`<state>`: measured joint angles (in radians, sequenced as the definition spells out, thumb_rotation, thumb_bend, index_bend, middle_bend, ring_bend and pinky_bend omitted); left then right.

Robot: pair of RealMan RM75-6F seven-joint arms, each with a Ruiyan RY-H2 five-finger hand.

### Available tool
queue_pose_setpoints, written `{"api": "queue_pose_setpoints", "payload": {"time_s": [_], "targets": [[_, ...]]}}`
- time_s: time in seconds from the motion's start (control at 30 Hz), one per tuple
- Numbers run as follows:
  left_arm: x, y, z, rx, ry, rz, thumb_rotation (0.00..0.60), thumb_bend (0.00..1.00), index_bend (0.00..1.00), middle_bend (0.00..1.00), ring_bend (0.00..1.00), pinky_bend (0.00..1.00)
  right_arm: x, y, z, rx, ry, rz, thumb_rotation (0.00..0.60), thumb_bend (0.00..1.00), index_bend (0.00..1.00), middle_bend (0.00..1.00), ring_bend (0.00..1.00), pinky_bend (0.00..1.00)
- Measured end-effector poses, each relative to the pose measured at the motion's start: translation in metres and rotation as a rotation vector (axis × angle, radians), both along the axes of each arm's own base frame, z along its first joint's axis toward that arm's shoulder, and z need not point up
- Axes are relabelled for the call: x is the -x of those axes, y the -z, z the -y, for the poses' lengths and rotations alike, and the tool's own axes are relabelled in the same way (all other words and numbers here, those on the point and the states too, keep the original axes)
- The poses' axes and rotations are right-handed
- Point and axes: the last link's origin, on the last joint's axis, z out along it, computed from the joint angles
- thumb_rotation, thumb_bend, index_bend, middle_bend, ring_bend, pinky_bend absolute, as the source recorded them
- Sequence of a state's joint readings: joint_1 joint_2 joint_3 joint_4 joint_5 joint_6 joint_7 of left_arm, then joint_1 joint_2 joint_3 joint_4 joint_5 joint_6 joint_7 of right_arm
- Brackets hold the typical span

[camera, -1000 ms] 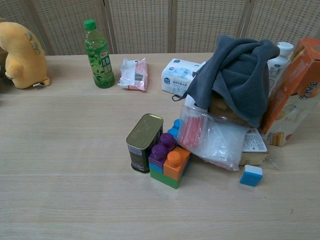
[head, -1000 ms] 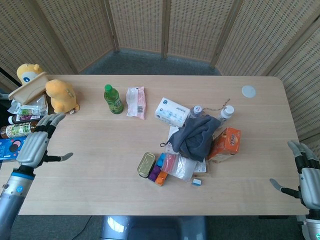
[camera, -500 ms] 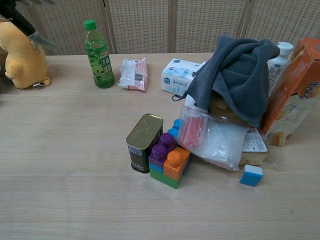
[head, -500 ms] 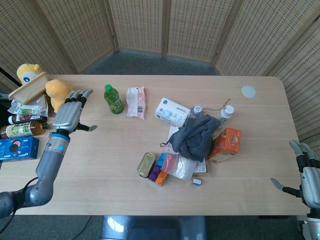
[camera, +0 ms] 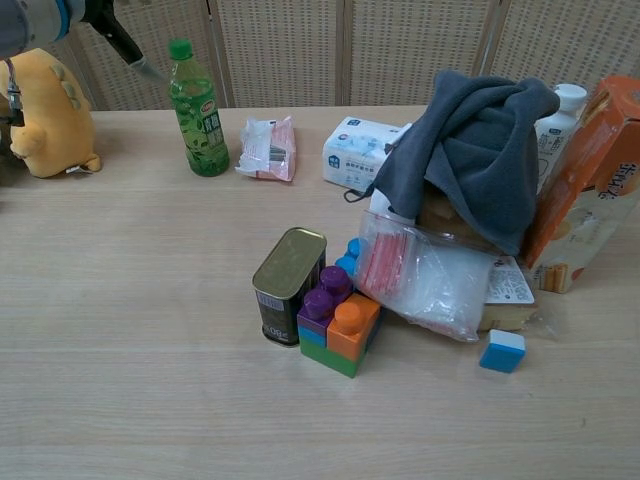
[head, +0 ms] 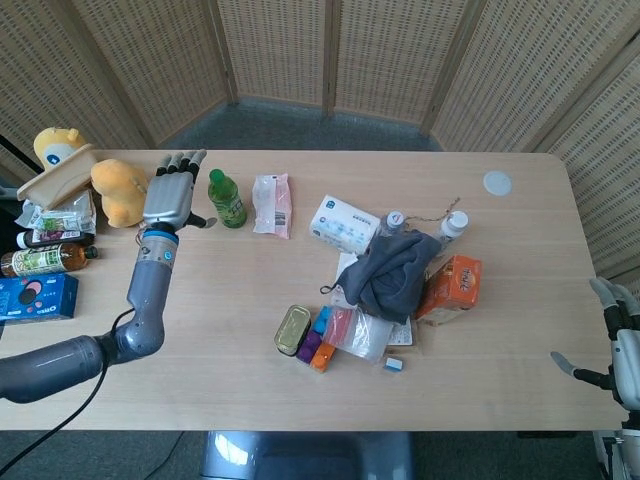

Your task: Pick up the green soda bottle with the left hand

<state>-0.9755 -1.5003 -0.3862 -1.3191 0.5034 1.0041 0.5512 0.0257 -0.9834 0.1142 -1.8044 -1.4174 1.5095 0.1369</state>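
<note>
The green soda bottle [head: 227, 198] [camera: 198, 110] stands upright left of the table's centre, green cap on top. My left hand [head: 172, 196] hovers just to its left with fingers spread, holding nothing and a small gap from the bottle. The chest view catches only the left wrist and one finger [camera: 122, 45] at the top left, close to the bottle's cap. My right hand [head: 622, 345] hangs open past the table's right front edge, far from the bottle.
A yellow plush toy [head: 120, 190] sits left of my left hand; a pink snack packet [head: 271, 203] lies right of the bottle. A tissue pack [head: 343, 224], grey cloth [head: 392, 270], orange box [head: 452, 285], tin can [head: 292, 329] and toy bricks [head: 318, 343] crowd the middle. Bottles and boxes line the left edge.
My left hand has swung from the table's left front edge up and rightward, now beside the green bottle. The right hand has drifted slightly rightward at the right edge.
</note>
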Motion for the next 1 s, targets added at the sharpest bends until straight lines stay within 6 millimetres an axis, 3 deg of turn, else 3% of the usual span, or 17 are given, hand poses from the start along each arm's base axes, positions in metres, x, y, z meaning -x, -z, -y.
{"api": "queue_pose_setpoints", "payload": {"time_s": [0.27, 0.47, 1.0], "targets": [[0.009, 0.017, -0.023, -0.028, -0.028, -0.002, 0.600, 0.00, 0.06, 0.00, 0.00, 0.00, 0.006, 0.000, 0.004, 0.002, 0.023, 0.003, 0.600, 0.00, 0.00, 0.00, 0.00, 0.00], [0.003, 0.036, -0.036, -0.022, -0.007, 0.012, 0.600, 0.00, 0.06, 0.00, 0.00, 0.00, 0.010, 0.000, 0.006, 0.006, 0.039, 0.005, 0.600, 0.00, 0.00, 0.00, 0.00, 0.00], [0.019, 0.066, -0.036, 0.002, 0.002, 0.134, 0.600, 0.00, 0.04, 0.00, 0.00, 0.00, 0.014, 0.004, 0.008, -0.017, 0.057, 0.002, 0.599, 0.00, 0.00, 0.00, 0.00, 0.00]]}}
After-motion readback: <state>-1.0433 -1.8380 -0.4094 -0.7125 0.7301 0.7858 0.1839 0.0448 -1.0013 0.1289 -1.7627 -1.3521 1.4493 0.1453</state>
